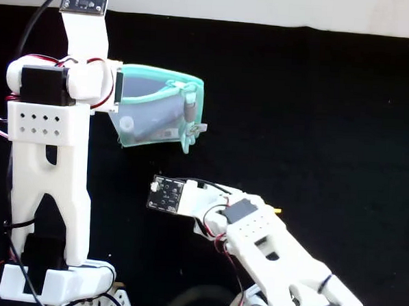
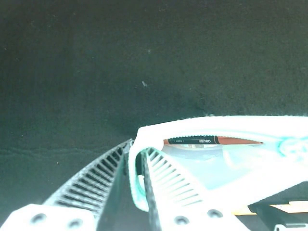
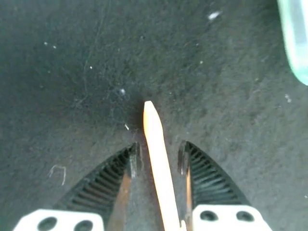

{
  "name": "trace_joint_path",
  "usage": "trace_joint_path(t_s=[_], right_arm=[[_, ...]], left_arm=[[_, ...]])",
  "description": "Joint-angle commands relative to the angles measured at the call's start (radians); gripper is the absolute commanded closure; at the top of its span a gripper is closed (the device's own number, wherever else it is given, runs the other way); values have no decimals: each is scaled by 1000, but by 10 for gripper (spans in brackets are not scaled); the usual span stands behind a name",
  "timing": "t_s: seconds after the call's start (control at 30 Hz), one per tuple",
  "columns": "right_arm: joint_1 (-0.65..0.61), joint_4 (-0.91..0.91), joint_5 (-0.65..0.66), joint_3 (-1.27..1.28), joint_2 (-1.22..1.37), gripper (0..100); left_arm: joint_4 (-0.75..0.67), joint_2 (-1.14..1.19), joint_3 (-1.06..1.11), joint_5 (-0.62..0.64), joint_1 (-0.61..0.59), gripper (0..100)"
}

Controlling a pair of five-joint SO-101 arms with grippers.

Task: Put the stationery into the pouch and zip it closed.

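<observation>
The pouch [image 1: 153, 82] lay in the left half of the table [image 1: 331, 98], nearer the far edge than the near one, with a black-and-red pen [image 2: 211, 140] inside it and a pale tube-shaped item [image 1: 151, 123] showing through its clear side. The left gripper [image 2: 137, 154] had its jaws pressed together on the pouch's left rim [image 2: 144, 132]. Near the middle of the table lay a pale orange pencil [image 3: 153, 125], well apart from the pouch. The right gripper [image 3: 159, 151] hung over it, jaws spread, one finger [image 3: 130, 161] on each side of the shaft. Black cloth covered the table.
</observation>
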Motion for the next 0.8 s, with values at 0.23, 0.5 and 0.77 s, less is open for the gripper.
trace_joint_path(t_s=[0.23,0.5,0.77], right_arm=[[-10,-116,17,-13,128,858],[-7,-116,12,-15,130,990],[15,-111,-32,-38,127,992]], left_arm=[[2,33,19,-6,-2,993],[2,33,19,-6,-2,993],[2,33,19,-6,-2,993]])
